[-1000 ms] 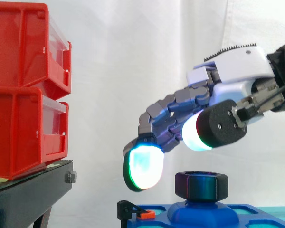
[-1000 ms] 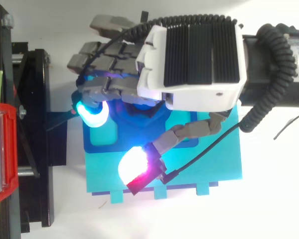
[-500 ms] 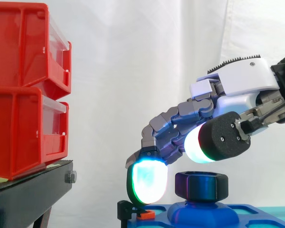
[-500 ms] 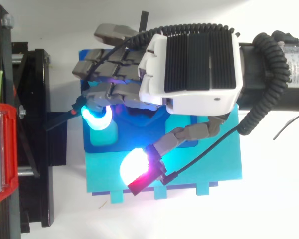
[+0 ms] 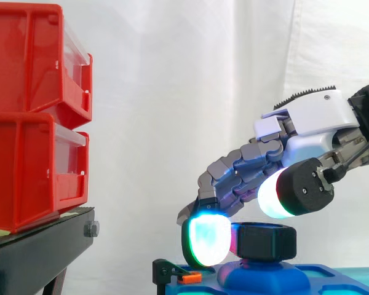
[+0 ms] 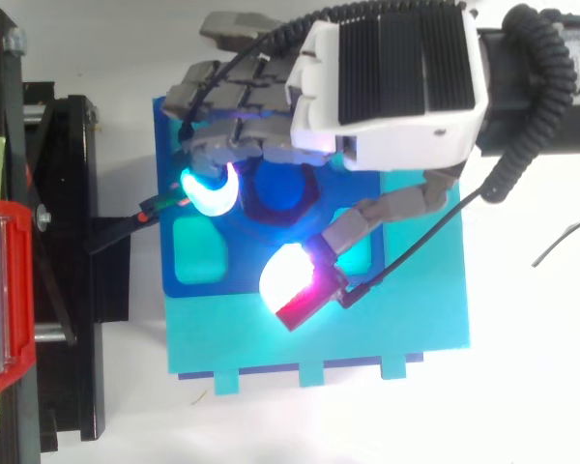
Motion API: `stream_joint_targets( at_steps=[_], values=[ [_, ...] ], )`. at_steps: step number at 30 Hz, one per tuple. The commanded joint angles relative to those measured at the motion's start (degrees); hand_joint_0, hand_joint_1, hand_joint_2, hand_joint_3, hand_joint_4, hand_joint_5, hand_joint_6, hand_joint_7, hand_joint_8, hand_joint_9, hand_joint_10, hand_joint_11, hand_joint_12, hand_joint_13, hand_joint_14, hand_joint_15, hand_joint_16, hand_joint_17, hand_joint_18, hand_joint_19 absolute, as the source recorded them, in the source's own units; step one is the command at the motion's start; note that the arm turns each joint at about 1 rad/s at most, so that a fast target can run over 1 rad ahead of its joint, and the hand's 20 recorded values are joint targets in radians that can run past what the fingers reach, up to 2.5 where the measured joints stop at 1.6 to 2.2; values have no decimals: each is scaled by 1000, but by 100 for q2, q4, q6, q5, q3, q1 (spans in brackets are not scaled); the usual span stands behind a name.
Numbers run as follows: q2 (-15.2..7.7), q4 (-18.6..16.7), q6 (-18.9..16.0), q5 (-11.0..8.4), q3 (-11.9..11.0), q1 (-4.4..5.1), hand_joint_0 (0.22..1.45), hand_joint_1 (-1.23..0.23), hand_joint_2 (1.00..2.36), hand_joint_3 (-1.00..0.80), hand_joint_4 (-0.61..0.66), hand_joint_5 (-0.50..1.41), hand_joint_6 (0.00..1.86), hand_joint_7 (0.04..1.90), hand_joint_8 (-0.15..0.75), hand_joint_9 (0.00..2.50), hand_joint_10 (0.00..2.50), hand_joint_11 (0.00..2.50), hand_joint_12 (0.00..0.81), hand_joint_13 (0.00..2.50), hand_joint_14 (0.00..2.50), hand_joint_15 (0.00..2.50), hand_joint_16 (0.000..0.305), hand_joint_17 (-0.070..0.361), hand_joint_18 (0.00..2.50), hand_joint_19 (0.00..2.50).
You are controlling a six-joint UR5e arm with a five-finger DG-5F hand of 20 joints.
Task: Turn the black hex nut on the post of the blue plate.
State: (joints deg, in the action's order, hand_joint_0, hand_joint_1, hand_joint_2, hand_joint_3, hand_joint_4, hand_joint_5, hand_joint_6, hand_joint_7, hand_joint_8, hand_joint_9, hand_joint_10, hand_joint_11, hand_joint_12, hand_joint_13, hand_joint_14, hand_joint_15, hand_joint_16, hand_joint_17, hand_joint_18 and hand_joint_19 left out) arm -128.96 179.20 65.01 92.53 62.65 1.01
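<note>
From where I stood, the change over the last second was plain: the hand (image 5: 307, 123) had sunk toward the work and drawn back a little to the right. Its cyan fingertip (image 5: 206, 241) had hung well up and to the left. Now it sat down at the height of the black hex nut (image 5: 264, 241), tight against the nut's left face (touching or a hair off, I could not say).

From above, the back of the hand had slid toward the far side, so the nut and the blue post (image 6: 278, 187) in its middle lay uncovered. The nut itself had not stirred. It stood upright on its post on the blue plate (image 5: 258, 281), which lay on a teal base (image 6: 367, 333), to the right of the red bins (image 5: 31, 117) and their black stand (image 5: 43, 249).

The hand was still open: its fingers arched loosely over the far and left sides of the nut and gripped nothing. The thumb's white-and-red pad (image 5: 275, 195) sat on the near side and, seen from the side, rode above the nut's top edge.

I took this to mean the approach was all but done and the turning not begun. The thumb would probably have to drop and press in against a near flat before any twist could bite. A pinch made too high might simply slip off the rim.
</note>
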Motion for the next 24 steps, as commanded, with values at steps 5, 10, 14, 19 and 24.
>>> stream_joint_targets(
  at_steps=[5, 10, 14, 19, 24],
  values=[
    [3, -8, 65, 248, 1, -198, 429, -432, 1000, -500, 223, -203, 502, 976, 261, 242, 0, 0, 395, 167, 0, 6, 67, 151, 61, 147],
    [3, -35, 117, 424, 1, -330, 429, -433, 1000, -500, 220, -203, 503, 976, 260, 242, 2, 0, 395, 166, 0, 9, 67, 151, 60, 142],
    [-6, -78, 152, 564, -8, -444, 429, -433, 1000, -500, 223, -203, 503, 975, 260, 243, 0, 0, 395, 166, 1, 9, 67, 150, 59, 146],
    [3, -210, 179, 731, 1, -567, 429, -433, 1000, -500, 221, -203, 503, 976, 259, 244, 2, 0, 394, 168, 0, 10, 67, 150, 59, 141],
    [3, -307, 161, 758, -16, -593, 429, -455, 1000, -500, 225, -198, 502, 963, 264, 270, 0, 0, 398, 197, 0, 0, 68, 152, 100, 111]
  ],
)
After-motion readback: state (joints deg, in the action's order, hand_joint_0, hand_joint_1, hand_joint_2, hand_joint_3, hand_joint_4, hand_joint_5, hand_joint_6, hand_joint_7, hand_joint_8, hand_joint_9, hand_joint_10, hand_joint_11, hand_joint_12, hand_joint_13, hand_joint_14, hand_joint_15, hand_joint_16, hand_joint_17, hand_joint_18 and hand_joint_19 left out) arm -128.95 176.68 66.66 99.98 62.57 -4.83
